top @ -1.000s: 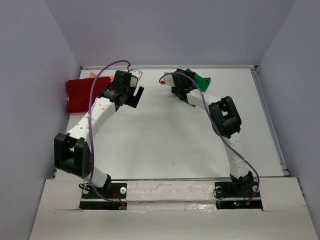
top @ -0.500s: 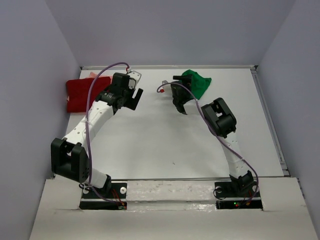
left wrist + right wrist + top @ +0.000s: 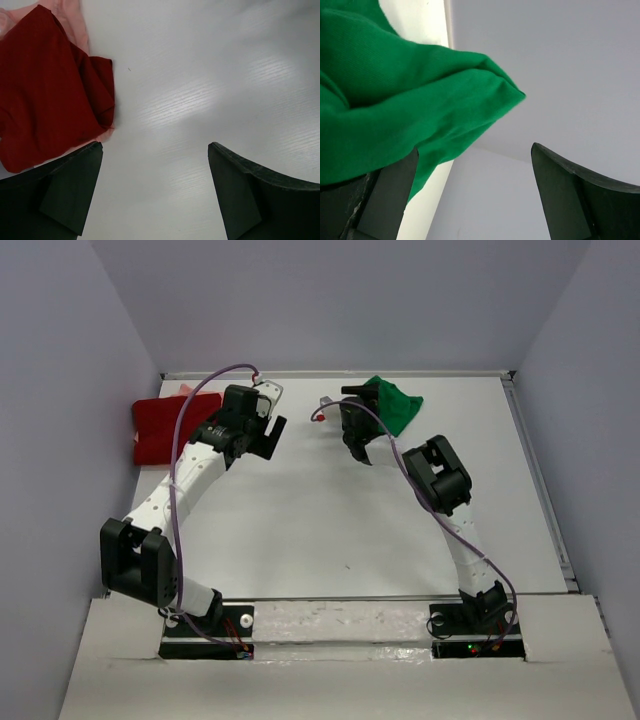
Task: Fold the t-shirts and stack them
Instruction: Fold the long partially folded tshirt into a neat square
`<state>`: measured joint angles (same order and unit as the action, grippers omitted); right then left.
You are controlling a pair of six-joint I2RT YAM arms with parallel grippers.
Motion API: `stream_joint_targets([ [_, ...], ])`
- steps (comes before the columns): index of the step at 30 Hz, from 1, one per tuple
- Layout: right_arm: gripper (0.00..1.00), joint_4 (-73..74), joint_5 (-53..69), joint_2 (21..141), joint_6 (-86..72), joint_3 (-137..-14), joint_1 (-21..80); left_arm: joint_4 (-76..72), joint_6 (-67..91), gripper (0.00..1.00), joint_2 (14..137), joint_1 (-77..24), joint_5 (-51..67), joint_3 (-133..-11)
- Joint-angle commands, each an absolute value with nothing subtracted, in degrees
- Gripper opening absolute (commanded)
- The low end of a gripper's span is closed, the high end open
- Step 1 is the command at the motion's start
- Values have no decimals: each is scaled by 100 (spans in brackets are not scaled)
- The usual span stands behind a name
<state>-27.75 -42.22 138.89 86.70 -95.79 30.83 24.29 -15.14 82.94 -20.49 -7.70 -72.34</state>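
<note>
One pink shirt [image 3: 67, 12], seemingly mostly under red shirt [image 3: 50, 95]

Soft, even light from above keeps the white table [image 3: 320, 530] bright, with only faint shadows on it. At my left wrist, pale streaks of glare cross the table. My fingers [image 3: 70, 195] read as dark, slightly blurred shapes in both wrist views. The green shirt [image 3: 395, 100] sits close, vivid and soft-focused.
</note>
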Motion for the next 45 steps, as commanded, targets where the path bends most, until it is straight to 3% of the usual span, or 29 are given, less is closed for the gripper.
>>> stream_joint_targets([
  [1, 100, -2742, -4184, 13553, 8868, -10046, 3138, 2347, -1564, 99, 7980, -2013, -729, -7242],
  [11, 100, -3312, -4236, 13438, 9386, -10064, 2875, 2443, -1538, 99, 8191, -2013, -694, -7471],
  [19, 100, -3630, -4245, 14185, 9975, -10905, 2479, 2452, -1529, 99, 8253, -2013, -686, -7427],
  [32, 100, -3208, -4236, 15293, 9624, -11479, 2355, 2391, -1564, 99, 8191, -1907, -624, -7198],
  [45, 100, -3023, -4228, 15126, 9317, -11460, 2355, 2435, -1573, 99, 8227, -1890, -597, -7269],
])
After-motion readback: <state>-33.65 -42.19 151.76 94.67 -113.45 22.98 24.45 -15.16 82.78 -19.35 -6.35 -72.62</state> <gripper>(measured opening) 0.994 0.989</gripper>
